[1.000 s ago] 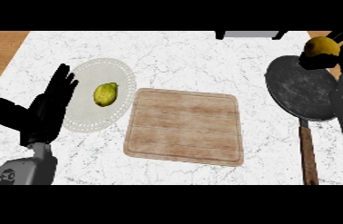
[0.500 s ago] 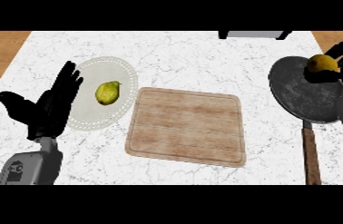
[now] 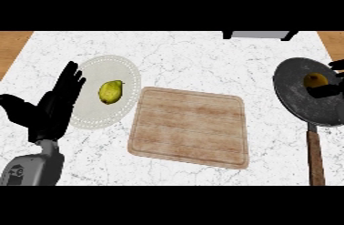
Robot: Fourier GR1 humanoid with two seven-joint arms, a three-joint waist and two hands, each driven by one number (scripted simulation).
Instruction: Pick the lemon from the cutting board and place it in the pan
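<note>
The lemon (image 3: 314,79) sits over the dark pan (image 3: 310,93) at the right edge, the right hand (image 3: 329,88) curled round it, so only the letting go looks left. The cutting board (image 3: 190,126) lies bare in the middle. At the left, the left hand (image 3: 56,105) rests open, fingers up, beside a white plate (image 3: 124,111) bearing a yellow-green fruit (image 3: 110,91). White marble counter (image 3: 194,55), wood at the far corners.
</note>
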